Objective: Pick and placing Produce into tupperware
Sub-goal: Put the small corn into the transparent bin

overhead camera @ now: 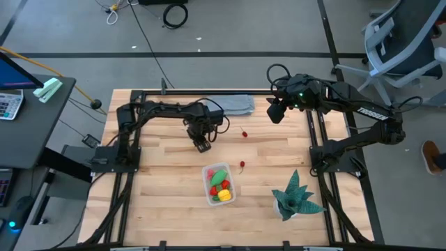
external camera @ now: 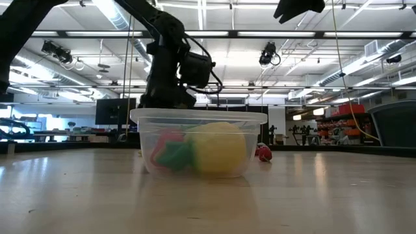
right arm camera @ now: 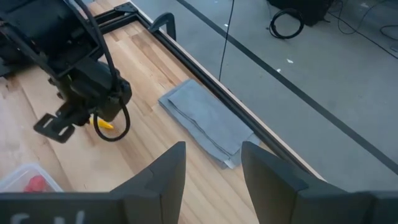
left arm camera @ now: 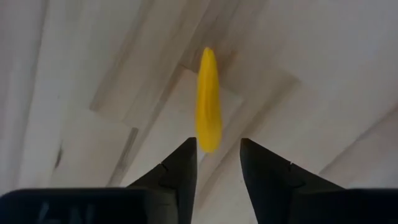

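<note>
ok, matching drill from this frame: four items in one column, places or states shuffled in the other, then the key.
Items:
1. yellow sliver
2. tupperware
3. grey cloth
4. right gripper

Places or states:
A. folded at the table's far edge
B. open, raised over the far right corner
C. on bare wood just ahead of the open left gripper
D. mid-table, already holding produce

Pairs: 1-C, 2-D, 3-A, 4-B
</note>
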